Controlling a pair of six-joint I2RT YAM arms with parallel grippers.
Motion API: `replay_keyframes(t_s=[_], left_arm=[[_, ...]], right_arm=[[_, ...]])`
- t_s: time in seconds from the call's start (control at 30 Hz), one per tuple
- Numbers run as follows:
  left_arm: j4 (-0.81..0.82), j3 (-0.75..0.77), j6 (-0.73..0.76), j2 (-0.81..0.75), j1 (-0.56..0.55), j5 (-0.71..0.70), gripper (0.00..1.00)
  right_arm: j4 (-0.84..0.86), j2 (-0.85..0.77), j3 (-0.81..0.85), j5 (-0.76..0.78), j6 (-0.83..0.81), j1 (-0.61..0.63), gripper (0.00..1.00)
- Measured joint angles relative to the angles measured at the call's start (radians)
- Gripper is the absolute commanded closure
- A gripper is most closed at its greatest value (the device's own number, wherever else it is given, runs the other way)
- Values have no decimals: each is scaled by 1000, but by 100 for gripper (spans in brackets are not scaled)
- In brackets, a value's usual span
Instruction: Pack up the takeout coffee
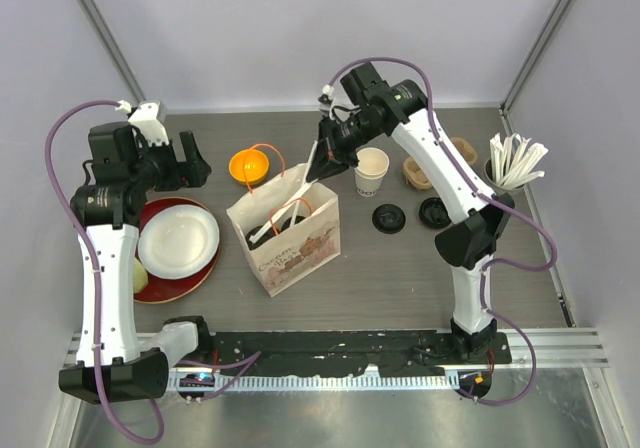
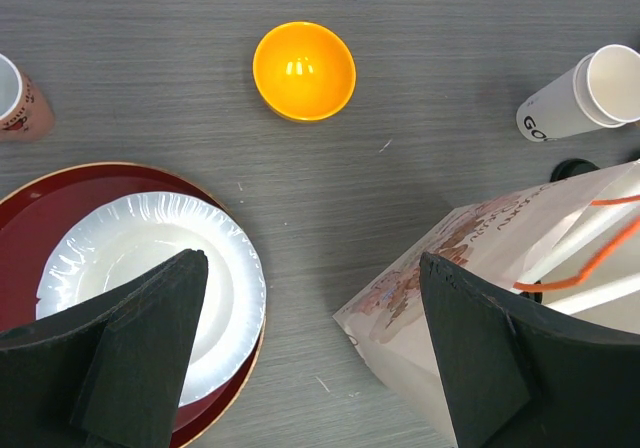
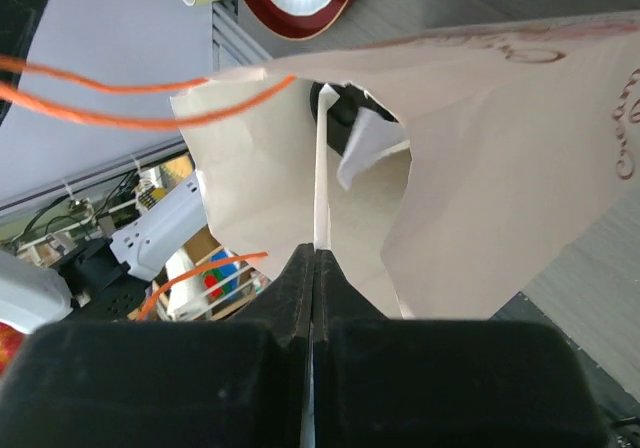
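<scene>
Though closed, right tool [image 3: 314,253] on straw [image 3: 321,168]

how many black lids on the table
2. One lid lies just right of the bag, the other lid further right. The bag may hide more.

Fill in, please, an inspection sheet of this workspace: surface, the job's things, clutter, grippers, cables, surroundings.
Surface: grey wood-grain table; no spill seen.
Job's things: white paper cup upright, no lid, behind the paper bag; two black lids loose on the table; dark round thing inside the bag, maybe a lidded cup.
Clutter: orange bowl; paper plate on red plate; pinkish cup; bundle of white straws; brown cardboard pieces.
Grippers: left gripper open, empty, above the table; right gripper shut on a white straw over the bag's mouth.
Cables: purple cables along both arms, touching no item.
Surroundings: pale walls; metal frame, lab gear beyond.
</scene>
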Motion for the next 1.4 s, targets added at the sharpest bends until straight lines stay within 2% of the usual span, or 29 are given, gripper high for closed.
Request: replay_keyframes(t_s=[0.1,0.23,0.4,0.7,0.77,0.83,0.9,1.17,1.23,1.27,1.37,1.4], left_arm=[[0,0,0,0,0,0,9],[0,0,0,-1,0,-3,9],[0,0,0,-1,0,-4,9],[0,0,0,-5,0,-4,9],[0,0,0,-5,0,-4,9],[0,0,0,-5,0,-4,9],[0,0,0,-5,0,-4,9],[0,0,2,-5,0,-4,9],[0,0,3,-5,0,-4,9],[0,0,3,-5,0,-4,9],[5,-6,3,-6,0,-5,9],[7,-12,3,-8,0,-6,8]], right_arm=[[-5,18,58,38,-6,-1,96],[-10,6,84,60,-8,-1,74],[-21,6,103,80,-12,-1,55],[-32,-50,161,174,-1,-56,52],[-34,-74,167,218,-1,-69,49],[-33,-95,173,269,0,-81,39],[-35,-103,174,293,1,-88,36],[3,-60,164,302,4,-78,36],[16,-51,156,301,3,-76,34],[21,-48,154,301,2,-75,31],[77,-58,109,311,-2,-79,15],[107,-68,75,319,-1,-82,14]])
